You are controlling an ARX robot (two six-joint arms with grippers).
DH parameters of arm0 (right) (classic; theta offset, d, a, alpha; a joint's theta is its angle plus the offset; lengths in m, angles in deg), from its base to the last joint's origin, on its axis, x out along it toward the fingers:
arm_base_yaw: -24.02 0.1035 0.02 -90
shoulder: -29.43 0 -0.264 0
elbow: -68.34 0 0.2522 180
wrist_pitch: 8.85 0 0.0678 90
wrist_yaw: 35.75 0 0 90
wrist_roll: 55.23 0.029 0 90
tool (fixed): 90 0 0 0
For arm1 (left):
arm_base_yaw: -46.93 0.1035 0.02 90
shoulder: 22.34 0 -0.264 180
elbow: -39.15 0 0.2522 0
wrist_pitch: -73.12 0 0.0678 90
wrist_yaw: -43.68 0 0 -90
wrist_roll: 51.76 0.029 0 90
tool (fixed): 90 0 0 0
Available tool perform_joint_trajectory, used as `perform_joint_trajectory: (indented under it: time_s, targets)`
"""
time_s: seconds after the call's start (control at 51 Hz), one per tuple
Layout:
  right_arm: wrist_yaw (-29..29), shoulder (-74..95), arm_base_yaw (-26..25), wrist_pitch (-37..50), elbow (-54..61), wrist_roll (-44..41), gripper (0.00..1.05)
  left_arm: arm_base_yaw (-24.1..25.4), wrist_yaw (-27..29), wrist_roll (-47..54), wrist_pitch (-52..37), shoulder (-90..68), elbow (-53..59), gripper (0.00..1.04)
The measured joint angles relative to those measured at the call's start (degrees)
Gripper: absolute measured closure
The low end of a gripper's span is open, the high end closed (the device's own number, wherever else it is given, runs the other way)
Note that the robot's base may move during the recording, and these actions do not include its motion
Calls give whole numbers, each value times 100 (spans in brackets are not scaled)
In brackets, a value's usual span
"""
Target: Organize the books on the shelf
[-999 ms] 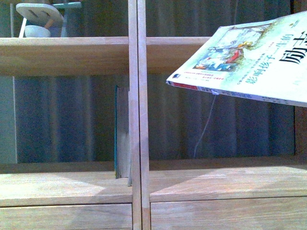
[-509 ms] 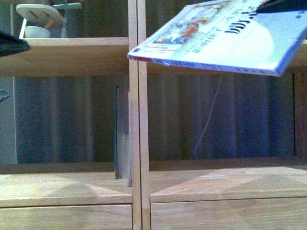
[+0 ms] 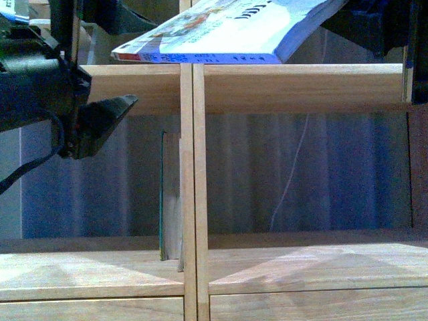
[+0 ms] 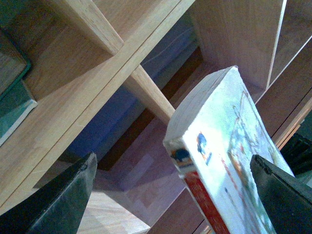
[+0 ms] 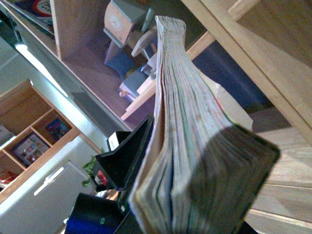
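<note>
Holding the pale book (image 3: 221, 30) high and nearly flat, just over the shelf's (image 3: 301, 267) upper board (image 3: 301, 87), with its left corner poking past the divider (image 3: 188, 200). Clamping its right end in the right gripper (image 3: 361, 23) (page edges bulging toward that wrist camera). Hovering the left gripper (image 3: 110, 117) down-left of that corner, fingers spread wide, touching nothing. Keeping well apart from the teal book (image 3: 164, 194), upright in the left bay below, against the divider.

left claw (image 3: 110, 117) held up, fingers spread wide | right claw (image 3: 354, 27) higher, clamped on book (image 3: 227, 33)
</note>
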Motion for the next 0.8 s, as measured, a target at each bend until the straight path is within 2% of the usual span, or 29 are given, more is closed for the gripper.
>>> perform_joint_trajectory:
  time_s: [0.137, 0.431, 0.529, 0.627, 0.705, 0.803]
  targets:
    - [-57, -129, 142, -92, 76, -2, 97, -195, 195, 157, 15, -129, -245, 8]
    - [-83, -201, 131, -118, 201, 9, 97, -245, 474, 461, 20, -125, -302, 52]
    - [-79, -201, 131, -138, 203, 20, 97, -238, 640, 448, -20, -114, -302, 75]
    - [-57, -199, 118, -184, 205, 24, 97, -236, 728, 232, -24, -33, -302, 91]
    - [-37, -199, 105, -192, 210, 44, 97, -238, 741, 74, 0, 33, -302, 97]
    - [-37, -199, 105, -192, 210, 72, 97, -247, 745, 57, 46, 59, -299, 97]
